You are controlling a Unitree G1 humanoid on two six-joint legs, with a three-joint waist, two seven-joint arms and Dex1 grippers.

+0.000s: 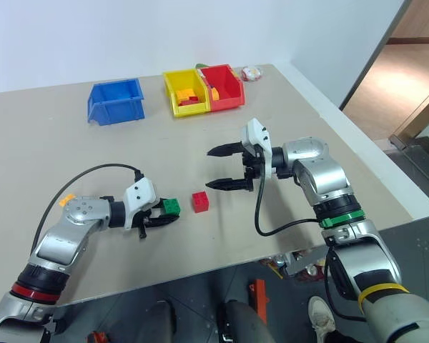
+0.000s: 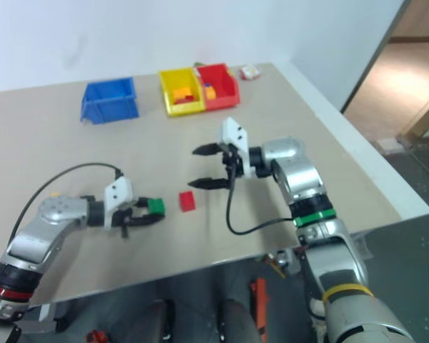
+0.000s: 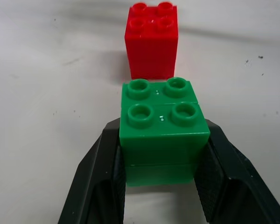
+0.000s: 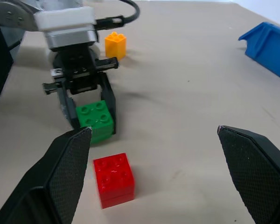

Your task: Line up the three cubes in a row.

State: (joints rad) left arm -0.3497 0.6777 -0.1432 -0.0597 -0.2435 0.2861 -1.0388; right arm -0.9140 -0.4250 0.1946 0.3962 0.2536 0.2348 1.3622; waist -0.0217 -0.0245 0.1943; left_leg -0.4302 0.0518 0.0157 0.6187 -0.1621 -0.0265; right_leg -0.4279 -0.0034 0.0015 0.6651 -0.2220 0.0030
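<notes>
Glossy plastic green cube (image 3: 162, 122) and red cube (image 3: 151, 39); matt table (image 3: 46, 93).

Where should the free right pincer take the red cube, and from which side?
Grip the red cube on two opposite flat side walls, coming from above. It stands upright, studs up, apart from the green cube, and the open right pincer hovers close by.
</notes>
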